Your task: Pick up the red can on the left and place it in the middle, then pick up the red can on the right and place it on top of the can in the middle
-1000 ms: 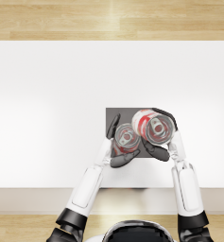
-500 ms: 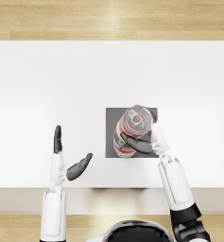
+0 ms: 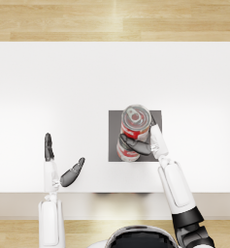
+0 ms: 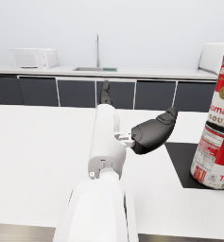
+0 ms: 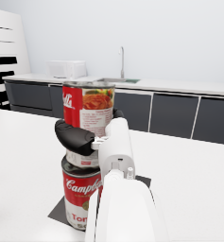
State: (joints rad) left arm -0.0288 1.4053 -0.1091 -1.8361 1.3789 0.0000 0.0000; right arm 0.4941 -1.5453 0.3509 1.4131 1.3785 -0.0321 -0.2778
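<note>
Since 0.5 s ago, top can [image 3: 135,123] is held straighter over bottom can [image 3: 127,151], on the gray mat [image 3: 114,127] mid-bench. Right hand [image 3: 137,146] grips it so it won't tip. Left hand [image 3: 63,167], near front edge, is spread & empty.

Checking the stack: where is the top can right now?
In the head view the top can is just over the bottom can, on the grey mat mid-table, gripped by the right hand.
</note>
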